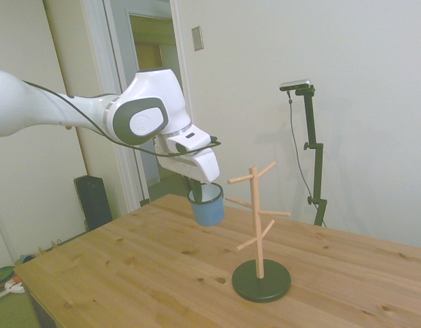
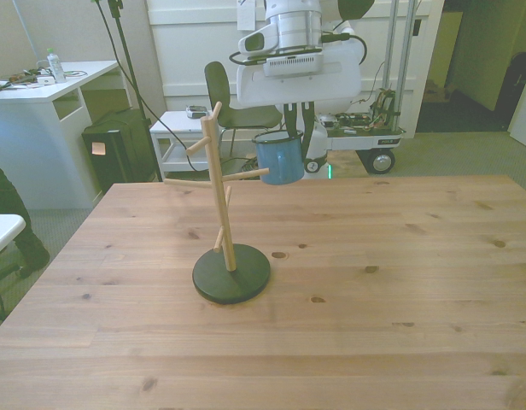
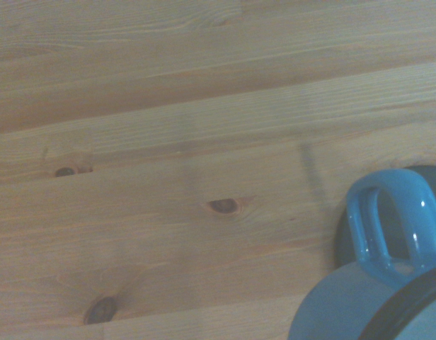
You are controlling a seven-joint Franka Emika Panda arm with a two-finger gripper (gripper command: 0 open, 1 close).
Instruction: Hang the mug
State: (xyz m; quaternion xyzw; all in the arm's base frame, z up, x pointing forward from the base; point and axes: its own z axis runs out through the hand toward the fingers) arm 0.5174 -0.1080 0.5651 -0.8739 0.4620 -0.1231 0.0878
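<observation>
Mug [image 1: 208, 207] hangs upright beneath pincer [image 1: 197, 188], clenched on its rim; near wooden rack [image 1: 257, 222].

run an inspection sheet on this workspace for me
surface: wooden table, knotted planks, dry, nothing spilled.
job's things: mug held off the table, upright, beside the rack; not yet on a peg. Its handle shows whole in the wrist view. Rack stands upright on a dark round base.
clutter: nothing seen on the table.
grippers: gripper shut on the mug's rim, reaching down into it.
cables: a black cable runs along the arm; another hangs down the wall behind the table.
surroundings: a chair, a white desk and a wheeled cart beyond the table; a person's leg at the front view's left edge.
</observation>
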